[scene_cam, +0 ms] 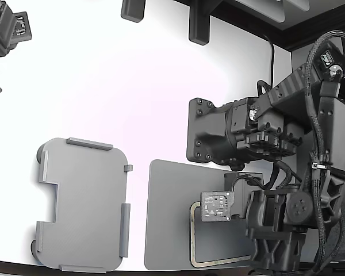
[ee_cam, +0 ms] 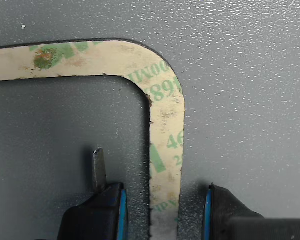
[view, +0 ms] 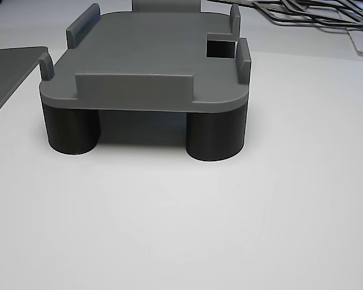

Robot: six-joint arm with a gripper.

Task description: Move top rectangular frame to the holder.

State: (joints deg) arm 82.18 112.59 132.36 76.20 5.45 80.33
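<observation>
Nearest me in the wrist view, my gripper (ee_cam: 162,215) stands released, one finger either side of a long side of the top rectangular frame (ee_cam: 166,130), with a gap to each. The frame lies flat on the dark grey mat (scene_cam: 167,230), its rounded corner just beyond. In the exterior view the holder (scene_cam: 83,204) sits apart to the left of the mat, bare white tabletop (scene_cam: 132,86) open behind both.
</observation>
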